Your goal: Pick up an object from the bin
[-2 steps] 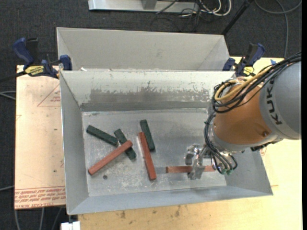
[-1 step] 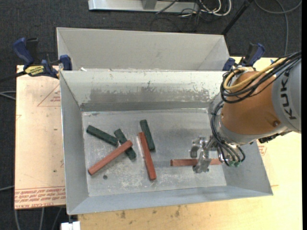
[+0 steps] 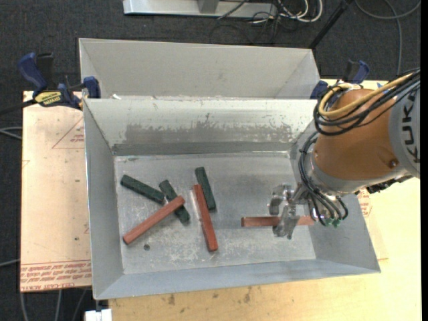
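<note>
My gripper (image 3: 285, 217) is low at the right of the bin floor, straddling a red-brown stick (image 3: 259, 223) that lies flat and runs left to right. One finger stands on the far side of the stick and one on the near side, apart from each other, so the gripper is open. The stick's middle is hidden under the gripper and its ends stick out on both sides. Left of it, a second red-brown stick (image 3: 206, 226) lies roughly front to back.
Further left lie a third red-brown stick (image 3: 155, 222), slanted, and two dark green sticks (image 3: 142, 188) (image 3: 174, 200) (image 3: 205, 188); a third green stick lies right beside the far end of the second red-brown one. The bin's right wall slopes up close beside the gripper, under the arm's orange cover and cables.
</note>
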### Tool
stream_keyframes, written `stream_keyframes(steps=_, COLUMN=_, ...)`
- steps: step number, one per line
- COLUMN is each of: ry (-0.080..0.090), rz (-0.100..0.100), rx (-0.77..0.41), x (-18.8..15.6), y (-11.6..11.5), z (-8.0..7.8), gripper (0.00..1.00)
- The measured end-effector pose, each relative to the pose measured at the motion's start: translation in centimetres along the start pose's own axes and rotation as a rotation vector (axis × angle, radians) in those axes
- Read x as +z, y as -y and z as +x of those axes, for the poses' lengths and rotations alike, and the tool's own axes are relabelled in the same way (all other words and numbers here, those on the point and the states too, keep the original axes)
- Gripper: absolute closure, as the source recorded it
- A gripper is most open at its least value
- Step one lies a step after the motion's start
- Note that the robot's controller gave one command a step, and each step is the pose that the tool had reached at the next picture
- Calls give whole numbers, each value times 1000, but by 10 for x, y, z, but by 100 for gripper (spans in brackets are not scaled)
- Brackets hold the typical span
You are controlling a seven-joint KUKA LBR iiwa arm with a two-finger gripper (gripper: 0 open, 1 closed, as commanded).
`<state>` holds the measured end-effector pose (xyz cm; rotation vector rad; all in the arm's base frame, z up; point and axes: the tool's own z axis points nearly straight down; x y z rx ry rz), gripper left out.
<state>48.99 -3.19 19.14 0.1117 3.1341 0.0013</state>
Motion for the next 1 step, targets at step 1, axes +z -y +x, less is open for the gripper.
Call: stream_keyframes(steps=1, ry=-2, rz=0, rx=-1, x=-8, y=0, z=-1, gripper=100)
